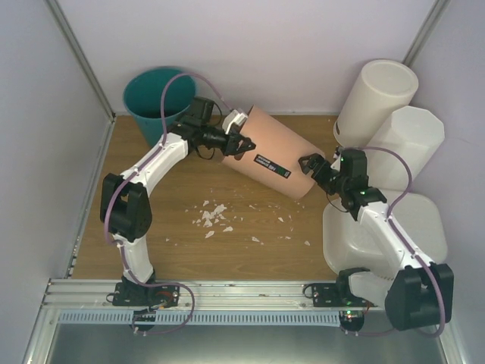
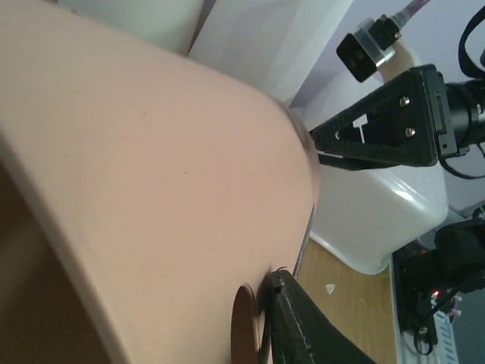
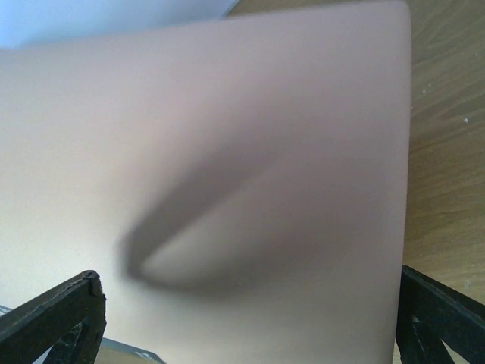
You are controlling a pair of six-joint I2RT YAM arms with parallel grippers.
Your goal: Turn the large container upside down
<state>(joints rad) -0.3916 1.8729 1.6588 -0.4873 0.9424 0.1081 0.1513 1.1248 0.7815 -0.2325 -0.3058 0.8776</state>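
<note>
Peach bin lay on side over bench, between arms. Left pincer clamped on rim; right pincer spread at base. Judged best: raise base slowly, rim grip firm.

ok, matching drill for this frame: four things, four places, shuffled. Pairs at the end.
Things:
1. peach container
2. teal bin
3. wide white tub
4. white scraps

Places:
A. back left corner
B. tipped on its side between the left gripper and the right gripper
C. scattered mid-table
D. near right

Pairs: 1-B, 2-A, 3-D, 4-C
</note>
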